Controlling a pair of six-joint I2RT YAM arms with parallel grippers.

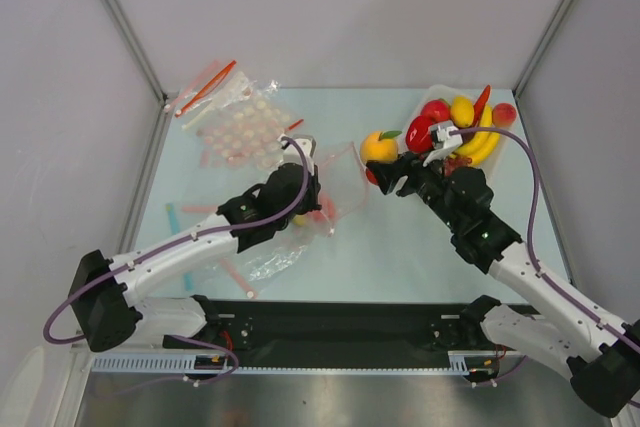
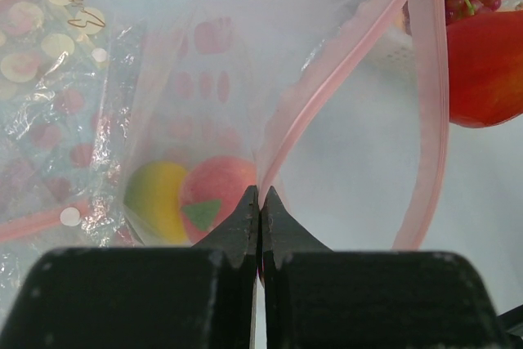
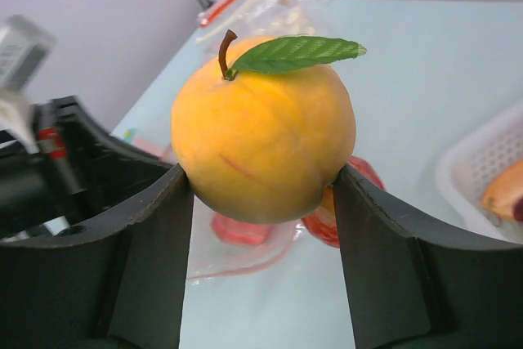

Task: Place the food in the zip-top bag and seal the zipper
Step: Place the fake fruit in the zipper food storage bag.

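The zip-top bag (image 1: 340,192) lies mid-table with its mouth held open. My left gripper (image 1: 314,187) is shut on the mouth edge, pinching the pink-red zipper strip (image 2: 327,91) at my fingertips (image 2: 260,195). Inside the bag sit a pink peach (image 2: 214,198) and a green-yellow mango (image 2: 155,194). My right gripper (image 1: 390,169) is shut on an orange peach (image 1: 379,147) with a green leaf, held above the table just right of the bag mouth. In the right wrist view the peach (image 3: 263,132) fills the gap between the fingers, with the bag (image 3: 245,247) below it.
A white tray (image 1: 512,152) at the back right holds red peppers, a banana and other toy food. A red fruit (image 2: 486,67) hangs close to the bag mouth. Dotted clear bags (image 1: 235,122) lie at the back left. Metal frame posts stand at both back corners.
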